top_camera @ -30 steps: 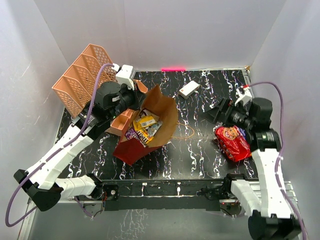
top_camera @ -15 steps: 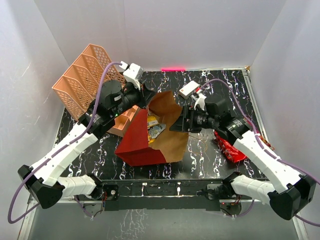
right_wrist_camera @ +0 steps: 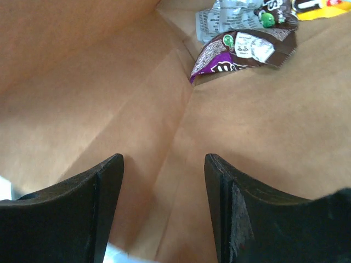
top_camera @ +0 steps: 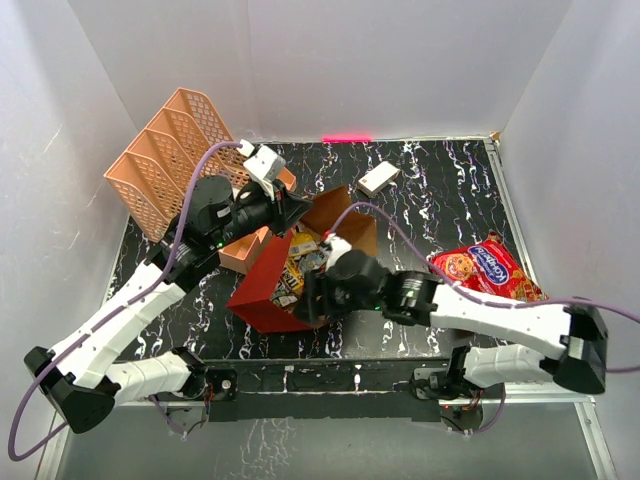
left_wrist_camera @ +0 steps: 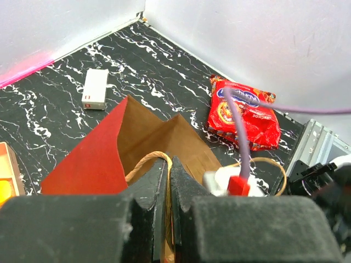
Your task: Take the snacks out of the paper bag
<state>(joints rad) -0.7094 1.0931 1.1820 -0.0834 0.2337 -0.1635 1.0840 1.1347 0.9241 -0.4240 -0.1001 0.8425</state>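
The paper bag (top_camera: 258, 292) lies tilted on its side, dark red outside, brown inside (left_wrist_camera: 143, 129). My left gripper (top_camera: 298, 208) is shut on its cord handle (left_wrist_camera: 143, 163) and holds the mouth up. My right gripper (top_camera: 312, 290) is open and empty inside the bag's mouth (right_wrist_camera: 163, 170), with brown paper (right_wrist_camera: 82, 82) all round it. Ahead of it at the bag's bottom lie a dark brown wrapper (right_wrist_camera: 241, 52), a silvery one (right_wrist_camera: 225, 22) and a yellow one (right_wrist_camera: 323, 4). Small wrappers also show in the top view (top_camera: 298, 255). The red cookie packet (top_camera: 488, 270) lies on the table at the right (left_wrist_camera: 241, 112).
A peach lattice tray (top_camera: 165, 155) stands at the back left. A small orange-brown box (top_camera: 245, 250) sits beside the bag under my left arm. A white rectangular box (top_camera: 378, 178) lies at the back middle (left_wrist_camera: 95, 89). White walls enclose the table.
My right arm has swung left from the cookie packet and gone into the bag's mouth. My left gripper has kept hold of the bag.
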